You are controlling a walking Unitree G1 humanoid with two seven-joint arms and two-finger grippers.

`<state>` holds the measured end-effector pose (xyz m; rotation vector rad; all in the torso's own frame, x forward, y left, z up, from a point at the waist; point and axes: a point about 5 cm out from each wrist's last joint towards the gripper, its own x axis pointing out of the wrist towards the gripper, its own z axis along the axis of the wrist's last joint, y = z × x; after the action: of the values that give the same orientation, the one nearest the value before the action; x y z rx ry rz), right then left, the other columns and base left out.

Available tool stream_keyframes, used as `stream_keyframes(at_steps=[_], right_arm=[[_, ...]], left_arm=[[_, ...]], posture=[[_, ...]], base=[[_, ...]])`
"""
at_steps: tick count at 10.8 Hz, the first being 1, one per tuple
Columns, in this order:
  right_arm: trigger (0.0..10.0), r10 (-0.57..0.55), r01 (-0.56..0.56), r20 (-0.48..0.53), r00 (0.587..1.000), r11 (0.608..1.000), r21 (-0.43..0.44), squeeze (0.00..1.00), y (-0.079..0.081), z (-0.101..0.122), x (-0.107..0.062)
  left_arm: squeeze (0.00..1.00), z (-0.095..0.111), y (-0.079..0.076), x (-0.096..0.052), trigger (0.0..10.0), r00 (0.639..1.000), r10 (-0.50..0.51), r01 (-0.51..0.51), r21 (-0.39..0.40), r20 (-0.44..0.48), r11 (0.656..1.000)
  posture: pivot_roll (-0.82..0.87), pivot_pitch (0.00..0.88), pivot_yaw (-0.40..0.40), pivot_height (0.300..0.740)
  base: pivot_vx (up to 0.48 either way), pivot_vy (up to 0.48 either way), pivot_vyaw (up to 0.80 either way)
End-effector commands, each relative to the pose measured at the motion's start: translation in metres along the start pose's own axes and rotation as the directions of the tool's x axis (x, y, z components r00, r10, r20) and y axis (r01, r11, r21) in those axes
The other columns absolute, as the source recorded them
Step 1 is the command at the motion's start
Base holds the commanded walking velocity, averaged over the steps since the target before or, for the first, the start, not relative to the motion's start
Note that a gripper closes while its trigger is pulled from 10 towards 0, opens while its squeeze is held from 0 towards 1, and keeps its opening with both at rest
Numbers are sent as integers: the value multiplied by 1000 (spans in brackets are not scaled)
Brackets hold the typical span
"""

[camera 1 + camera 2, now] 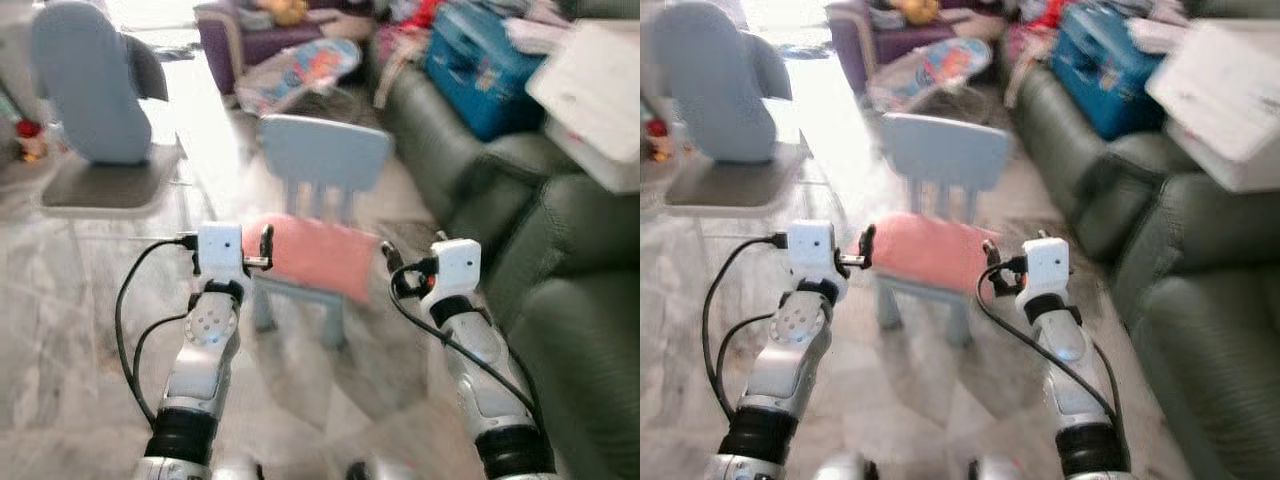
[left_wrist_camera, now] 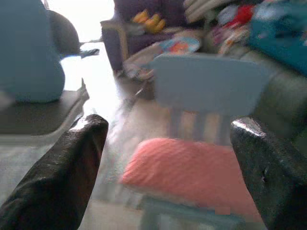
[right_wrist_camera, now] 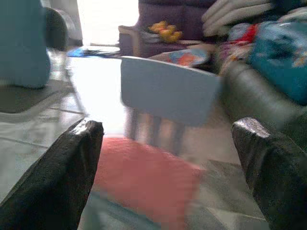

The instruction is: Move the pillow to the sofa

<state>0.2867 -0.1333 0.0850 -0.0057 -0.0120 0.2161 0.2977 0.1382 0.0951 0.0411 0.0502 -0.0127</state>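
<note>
Two tools, both wide open and holding nothing, flank a pink pillow lying on a small blue chair: the left tool by one end, the right tool by the other. Nearby stands the dark green sofa.

All views motion-blurred; overexposed daylight glare on far floor.

A salmon-pink pillow is lying on a pale blue chair; beside the chair, a dark grey-green sofa is carrying a bright blue bag.
</note>
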Motion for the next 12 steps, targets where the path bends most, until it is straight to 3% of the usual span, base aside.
stream_keyframes(at_steps=[1,3,7,12], right_arm=[[10000,-21,21,8,1000,1000,-11,0,-8,4,1],[10000,-22,22,9,1000,1000,5,0,-7,3,1],[10000,-17,17,8,1000,1000,-7,0,-7,3,1],[10000,-14,14,2,1000,1000,-10,0,-8,1,0]], left_arm=[[0,3,-4,1,10000,1000,-16,16,-3,12,1000],[0,5,-9,1,10000,998,-50,51,-24,29,998],[0,3,-7,0,10000,999,-37,38,-41,10,998],[0,2,-6,0,10000,1000,-28,28,-45,2,999]], posture=[[-37,66,-30,740],[-36,66,-29,740],[-35,69,-31,740],[-34,73,-32,740]], base=[[480,0,0],[480,0,-709],[457,0,0],[289,382,0]])
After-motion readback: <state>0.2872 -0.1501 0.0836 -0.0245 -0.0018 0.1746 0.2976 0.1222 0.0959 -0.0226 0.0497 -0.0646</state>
